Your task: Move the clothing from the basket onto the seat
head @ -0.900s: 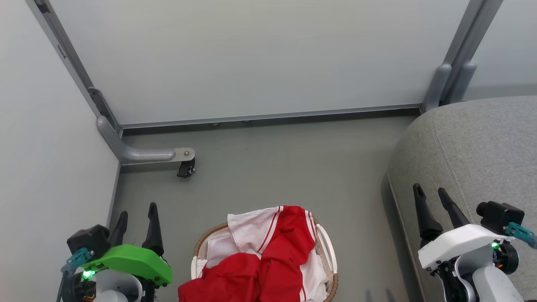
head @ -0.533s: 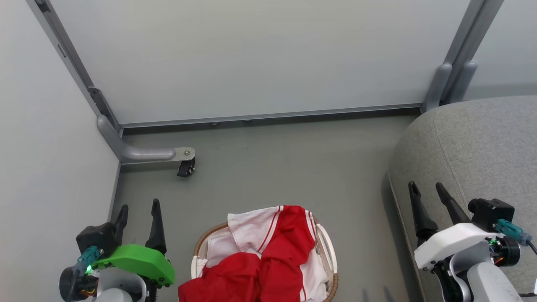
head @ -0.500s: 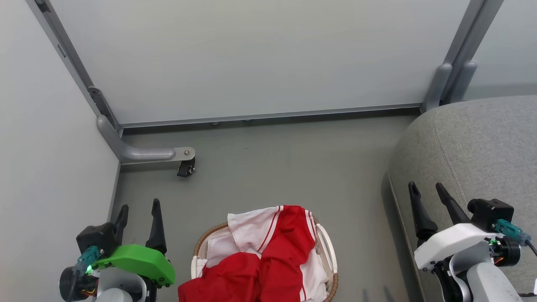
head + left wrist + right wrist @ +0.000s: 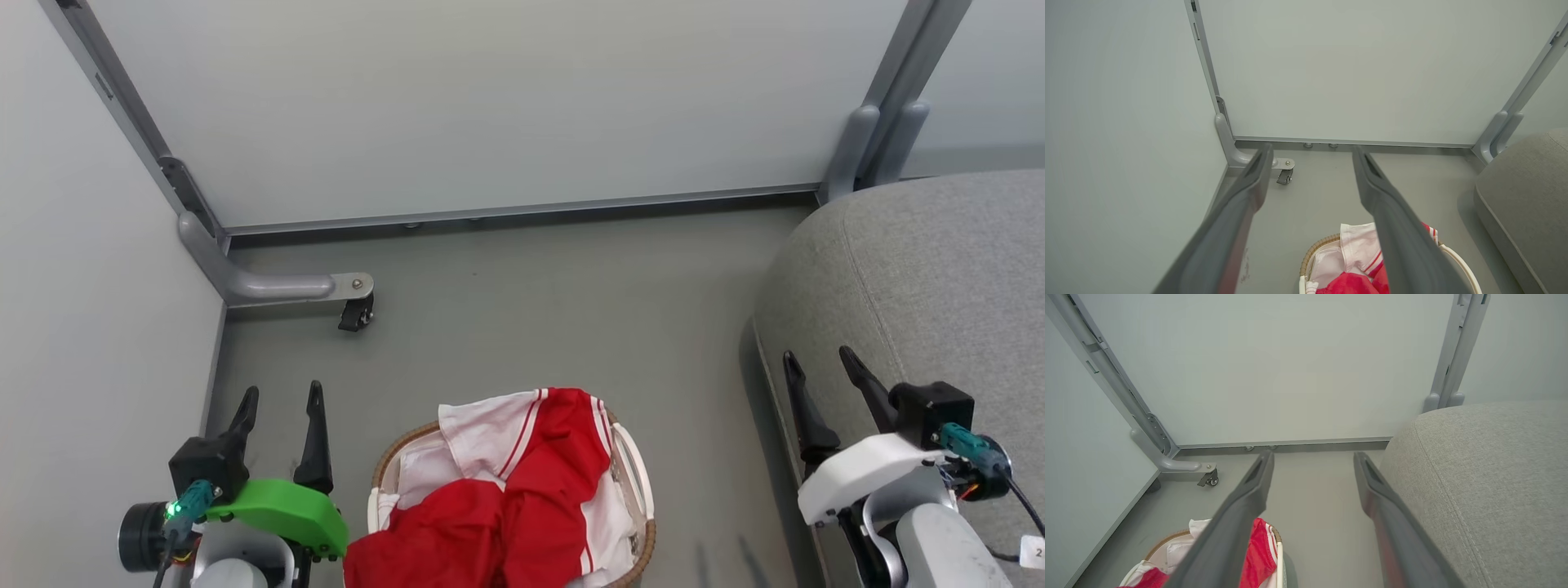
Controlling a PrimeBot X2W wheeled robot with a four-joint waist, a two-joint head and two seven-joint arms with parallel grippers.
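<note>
The basket (image 4: 633,467), oval with a brown woven rim, stands on the floor at the bottom centre of the head view. Red and white clothing (image 4: 522,482) with striped trim is heaped in it and spills over its near edge. The light grey seat (image 4: 939,269) fills the right side. My left gripper (image 4: 279,395) hangs open to the left of the basket, nothing between its fingers. My right gripper (image 4: 818,358) is open too, over the seat's left edge. In the left wrist view the basket (image 4: 1316,251) and clothing (image 4: 1359,249) lie below the open fingers (image 4: 1384,204). The right wrist view shows the seat (image 4: 1486,465) and clothing (image 4: 1259,551).
Pale partition walls close the space at the back and left. A grey metal foot with a small black caster (image 4: 356,314) juts onto the floor at the back left. Grey floor (image 4: 555,310) stretches between basket, wall and seat.
The head camera has tilted, so the whole scene sits slightly higher. Both grippers have edged upward and inward in the view, still open. The clothing has not moved.
</note>
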